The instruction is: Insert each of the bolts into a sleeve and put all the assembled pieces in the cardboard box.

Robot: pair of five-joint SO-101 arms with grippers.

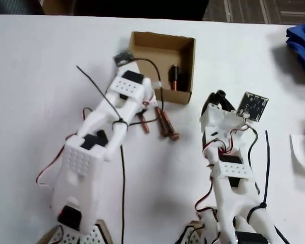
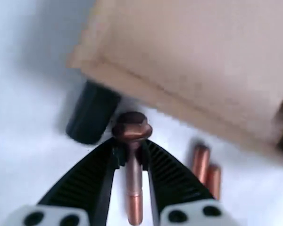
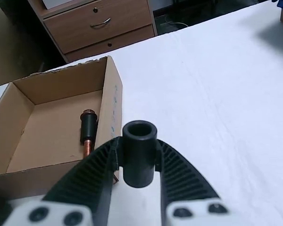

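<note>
**White table (image 1: 35, 66), both grippers loaded**

Left gripper (image 2: 132, 147) clamped on copper flanged-hex-head bolt (image 2: 131, 128), gripped on shank just under head, plain end pointing back toward wrist. Right gripper (image 3: 139, 145) clamped on black cylindrical sleeve (image 3: 140, 136), open bore end showing. Just past left gripper: second black sleeve (image 2: 91, 113) lying on table beside box wall, two loose copper bolts (image 2: 205, 170) side by side. Farther out: open brown cardboard box (image 3: 111, 94), one sleeved bolt (image 3: 88, 129) lying inside. Behind table: wooden drawer unit (image 3: 104, 23).
</note>
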